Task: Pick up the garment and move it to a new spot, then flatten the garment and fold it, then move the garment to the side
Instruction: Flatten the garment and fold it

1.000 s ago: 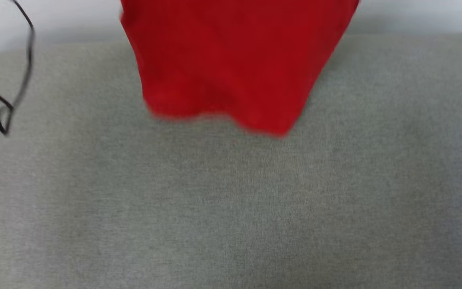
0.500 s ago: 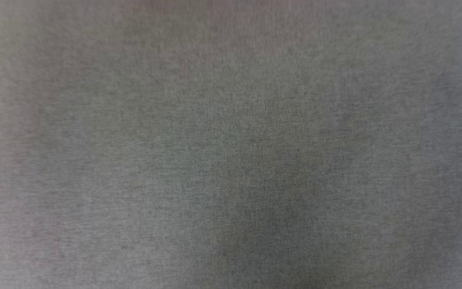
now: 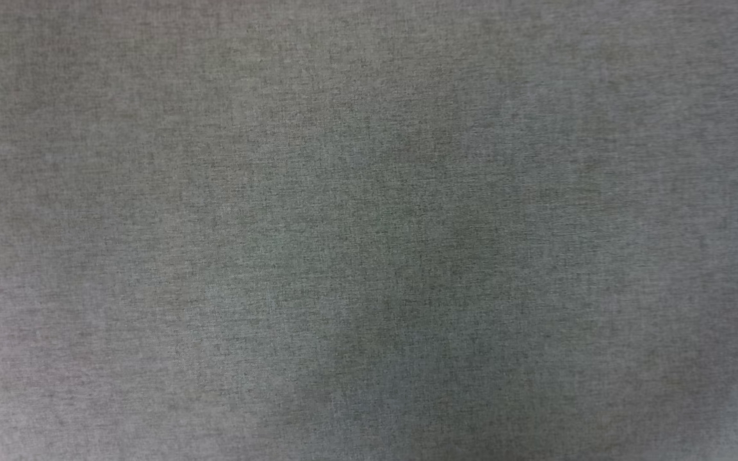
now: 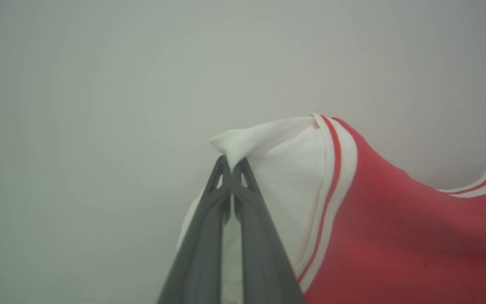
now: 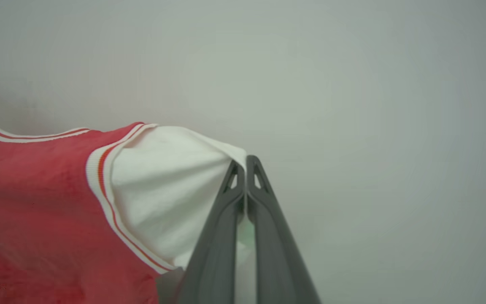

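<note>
Head view, which a second ago caught the red jersey hanging, now faces the grey fabric surface. The left fingers and right fingers pinch its white sleeves, holding it aloft, probably mid-relocation.

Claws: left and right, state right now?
Left claw: closed on the white sleeve of the jersey.
Right claw: closed on its other white sleeve.
</note>
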Robot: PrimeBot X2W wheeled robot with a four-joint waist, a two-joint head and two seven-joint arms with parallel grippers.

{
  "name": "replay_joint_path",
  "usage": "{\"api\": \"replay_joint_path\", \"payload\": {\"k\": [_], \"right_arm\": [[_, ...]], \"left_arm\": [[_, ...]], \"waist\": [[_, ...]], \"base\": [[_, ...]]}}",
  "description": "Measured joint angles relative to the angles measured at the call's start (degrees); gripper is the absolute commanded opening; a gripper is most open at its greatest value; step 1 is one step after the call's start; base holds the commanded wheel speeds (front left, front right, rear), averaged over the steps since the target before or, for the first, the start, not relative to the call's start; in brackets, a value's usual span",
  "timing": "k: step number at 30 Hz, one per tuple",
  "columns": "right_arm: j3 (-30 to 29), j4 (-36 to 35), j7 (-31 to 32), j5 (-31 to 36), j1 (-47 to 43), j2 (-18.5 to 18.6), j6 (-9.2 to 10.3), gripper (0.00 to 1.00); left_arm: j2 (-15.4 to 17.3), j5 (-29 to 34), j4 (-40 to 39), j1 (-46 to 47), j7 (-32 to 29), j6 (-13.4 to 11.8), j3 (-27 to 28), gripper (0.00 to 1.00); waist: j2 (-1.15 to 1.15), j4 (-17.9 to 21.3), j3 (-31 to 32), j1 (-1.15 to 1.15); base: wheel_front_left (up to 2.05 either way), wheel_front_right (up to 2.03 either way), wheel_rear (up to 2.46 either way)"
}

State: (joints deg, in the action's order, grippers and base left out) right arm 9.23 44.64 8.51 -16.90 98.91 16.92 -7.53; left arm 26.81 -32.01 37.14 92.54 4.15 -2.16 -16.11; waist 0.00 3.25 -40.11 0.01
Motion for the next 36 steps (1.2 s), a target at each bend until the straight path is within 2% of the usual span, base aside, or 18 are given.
{"api": "replay_joint_path", "payload": {"k": [5,9,14,18,24,29,33,36], "right_arm": [[4.6,2.9,-2.3,-3.0,-1.0,0.0,0.00,0.00],[8.4,3.1,-3.3,-6.2,-5.3,0.6,0.00,0.00],[12.5,0.8,-3.8,-10.0,-14.9,2.5,0.00,0.00],[14.0,-2.3,-4.3,-13.1,-26.1,4.2,0.00,0.00],[14.2,-7.3,-4.3,-16.4,-43.2,5.7,0.00,0.00],[12.1,-11.7,-2.8,-18.3,-56.2,6.7,-0.01,0.00],[8.8,-15.3,-1.4,-19.2,-66.3,6.8,-0.02,0.00],[5.8,-18.2,-0.1,-19.2,-74.0,6.4,-0.02,0.00]], "left_arm": [[-0.4,-1.2,1.5,-3.3,3.0,1.5,0.3,0.00],[-0.3,-2.7,2.5,-6.9,5.7,3.5,0.9,0.00],[-0.2,-4.3,3.0,-14.8,8.3,4.8,1.7,0.00],[-0.5,-5.2,0.6,-25.8,9.7,5.0,2.1,0.00],[0.0,-6.8,-6.1,-45.1,10.3,3.3,3.6,0.00],[0.2,-8.5,-13.1,-61.2,10.0,1.0,3.9,0.00],[0.6,-10.2,-19.1,-73.1,8.5,-2.0,4.9,0.00],[0.7,-11.0,-24.3,-81.3,7.3,-5.2,5.5,0.00]], "waist": [[0.00,-0.6,0.3,0.00],[0.00,-1.0,2.0,0.00],[0.00,-1.6,5.1,0.00],[0.00,-2.0,9.0,-0.01],[0.00,-2.3,16.0,-0.01],[0.00,-2.2,22.0,-0.01],[0.00,-2.0,26.2,-0.02],[0.00,-1.8,29.0,-0.03]], "base": [[0.00,0.00,0.00],[0.00,0.00,0.00],[0.00,0.00,0.00],[0.00,0.00,0.00],[0.00,0.00,0.00],[0.00,0.00,0.00],[0.00,0.00,0.00],[0.00,0.00,0.00]]}}
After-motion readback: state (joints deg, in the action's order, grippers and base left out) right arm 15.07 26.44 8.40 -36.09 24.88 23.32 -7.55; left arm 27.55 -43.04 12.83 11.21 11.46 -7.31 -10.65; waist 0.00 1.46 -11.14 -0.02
